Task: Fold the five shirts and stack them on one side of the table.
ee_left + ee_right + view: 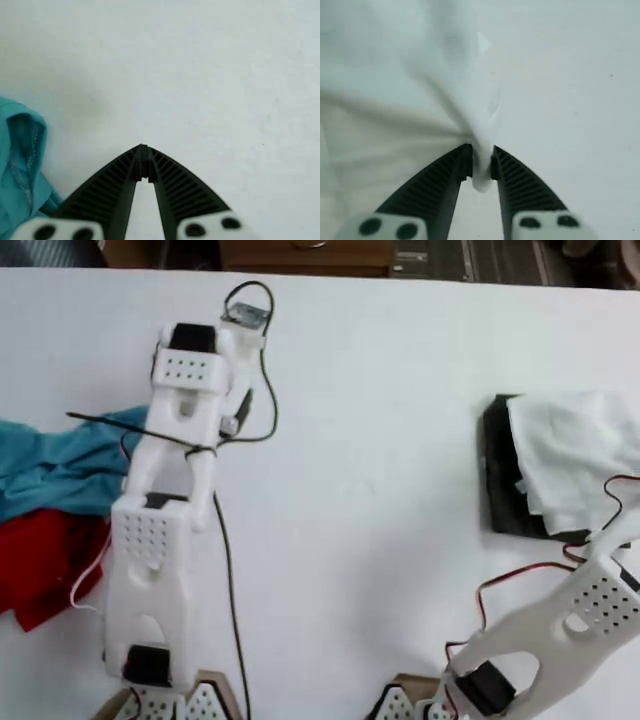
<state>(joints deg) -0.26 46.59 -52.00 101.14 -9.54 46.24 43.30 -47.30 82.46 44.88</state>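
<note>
Your right gripper point(480, 167) pinches a fold of the white shirt point(395, 125) between its fingers point(445, 180). Your left gripper point(143, 155), closed tip to tip on nothing, hangs over the white tabletop point(210, 75) beside the teal shirt point(20, 170). The high view adds a black shirt point(497, 490) under the white one at the right edge, a red shirt point(40, 560) at the left, and wooden furniture point(300, 252) beyond.

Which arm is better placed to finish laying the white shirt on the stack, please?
Right: the right gripper pinches the white shirt lying on the black shirt; the left gripper is shut, empty, beside the teal shirt.
</note>
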